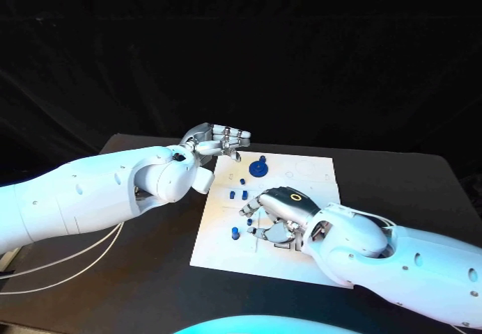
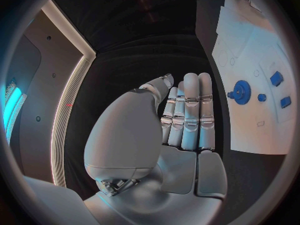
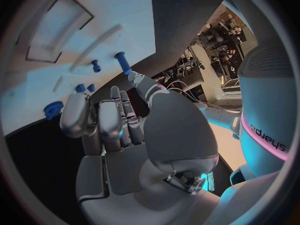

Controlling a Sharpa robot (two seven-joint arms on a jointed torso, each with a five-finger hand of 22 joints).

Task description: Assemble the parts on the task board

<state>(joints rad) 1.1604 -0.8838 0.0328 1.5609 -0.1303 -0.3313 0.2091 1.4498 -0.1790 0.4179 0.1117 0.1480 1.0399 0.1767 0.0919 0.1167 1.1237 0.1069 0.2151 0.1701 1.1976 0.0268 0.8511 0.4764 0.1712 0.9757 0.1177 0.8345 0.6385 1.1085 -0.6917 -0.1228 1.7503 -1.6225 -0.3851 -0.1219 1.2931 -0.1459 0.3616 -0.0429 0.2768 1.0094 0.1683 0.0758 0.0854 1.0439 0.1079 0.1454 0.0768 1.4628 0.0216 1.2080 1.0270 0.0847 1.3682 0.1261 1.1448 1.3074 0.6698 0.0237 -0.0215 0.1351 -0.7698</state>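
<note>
The right robot hand (image 1: 276,216) is well above the task board (image 1: 301,174), around the board's middle and toward its six o'clock edge. Its fingers are curled down high above a small blue part (image 1: 236,234) — whether they actually pinch anything I can't tell; the right wrist view shows the fingers bent inward with small blue parts (image 3: 95,65) and a blue peg (image 3: 122,62) lying beyond them on the board.

The left robot hand (image 1: 216,141) waits at the board's eleven o'clock corner, fingers straight and pressed side by side, holding nothing. The blue gear (image 1: 259,167) sits on the board toward twelve o'clock.

My read: it's a pick of a small piece. Best done slowly — settle the fingertips either side of the part, keep it upright, and let the left hand steady the board on the bench (image 1: 402,181) if it slides.
</note>
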